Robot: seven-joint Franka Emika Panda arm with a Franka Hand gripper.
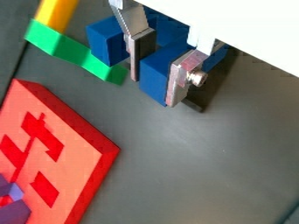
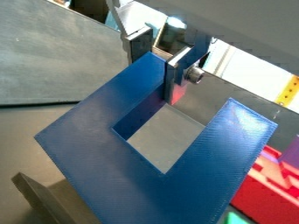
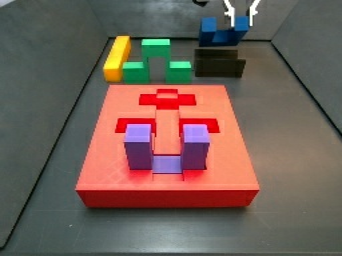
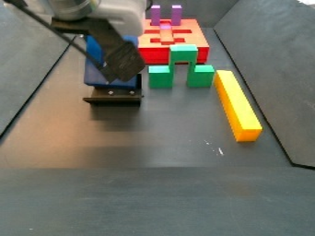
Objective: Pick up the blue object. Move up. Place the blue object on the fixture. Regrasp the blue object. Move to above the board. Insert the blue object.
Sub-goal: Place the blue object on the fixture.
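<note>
Up close, purple block point(image 3: 166, 150) sat seated in red board point(image 3: 107, 170); green block point(image 3: 158, 58) and yellow bar point(image 3: 118, 57) lay beyond. Farthest back, blue object point(image 3: 218, 30) hung above fixture point(image 3: 221, 62), prongs running level, not upright. Gripper point(image 1: 156, 58) came at it from above, fingers point(image 1: 140, 48) straddling one prong, clamped. Board lay well apart, nearer onlooker. No readable writing anywhere.
</note>
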